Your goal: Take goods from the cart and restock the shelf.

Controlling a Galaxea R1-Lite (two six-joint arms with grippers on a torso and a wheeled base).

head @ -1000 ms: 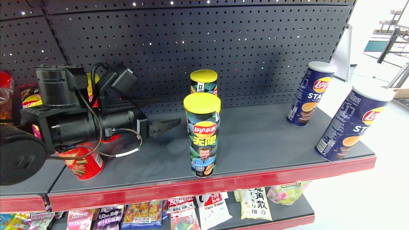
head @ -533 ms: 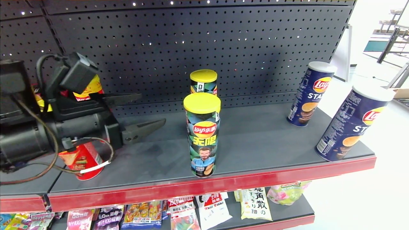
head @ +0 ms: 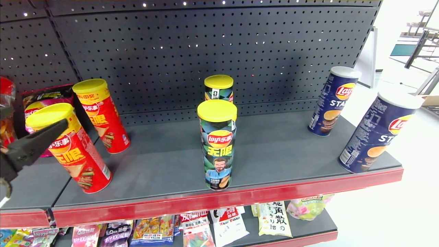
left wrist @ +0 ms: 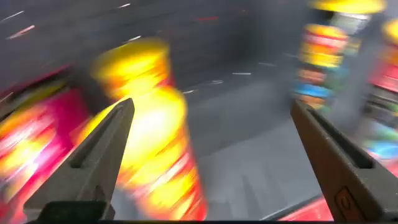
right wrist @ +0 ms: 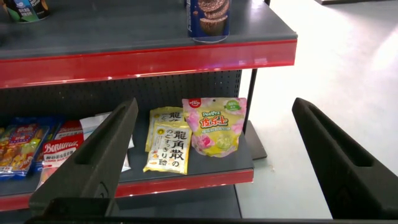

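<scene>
Here, the shelf (head: 274,151) already carries red cans (head: 68,147) at left, green cans (head: 217,144) at centre and blue cans (head: 331,101) at right, while the left gripper (left wrist: 211,112), near the red cans, and the right gripper (right wrist: 216,106) both gape wide and empty, so another fetch from the cart likely remains.

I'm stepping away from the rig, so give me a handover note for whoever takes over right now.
Left gripper: open, empty, beside the front red can.
Right gripper: open, empty, facing the snack bags on the lower shelf.
Done: six cans stand on the upper shelf: that one, rear red can, two yellow-lidded cans, two blue cans.
Left: fetch more goods from the cart; bare room between groups.
</scene>
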